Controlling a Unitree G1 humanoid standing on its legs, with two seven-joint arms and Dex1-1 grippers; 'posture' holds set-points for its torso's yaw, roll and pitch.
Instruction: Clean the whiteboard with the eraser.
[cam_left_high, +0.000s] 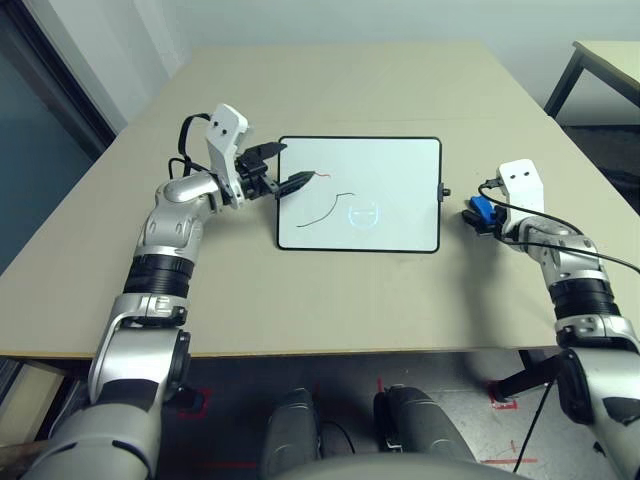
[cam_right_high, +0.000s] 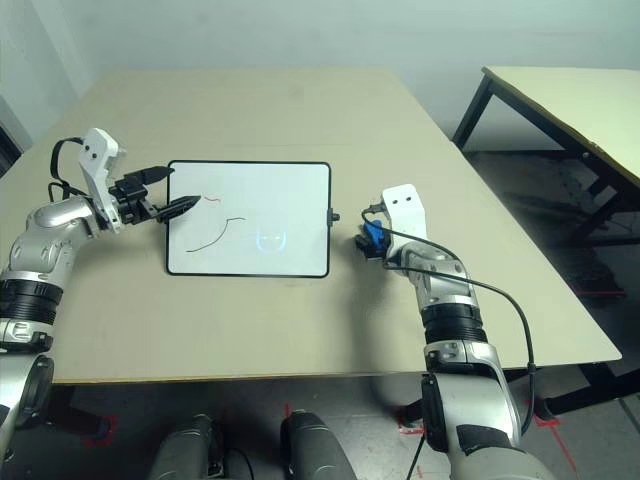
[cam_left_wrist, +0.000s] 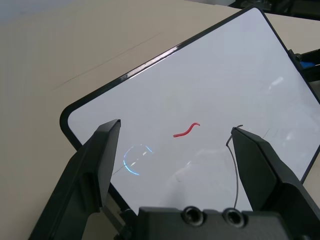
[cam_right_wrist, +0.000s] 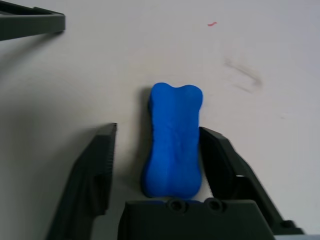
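Beside the whiteboard (cam_left_high: 390, 170), the partly open right gripper (cam_right_wrist: 158, 127) straddled the unheld eraser (cam_right_wrist: 175, 145), probably light, spongy, best pinched mid-waist; the left gripper (cam_left_wrist: 177, 124) gaped empty

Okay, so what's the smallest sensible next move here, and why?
Probably close the right gripper on the blue eraser: its fingers stand open on either side, and the whiteboard still bears red and black marks.

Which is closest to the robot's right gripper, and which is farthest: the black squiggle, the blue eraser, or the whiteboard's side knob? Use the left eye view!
From the right gripper:
1. Blue eraser, right at it
2. Side knob, board's right edge
3. Black squiggle, board's left half
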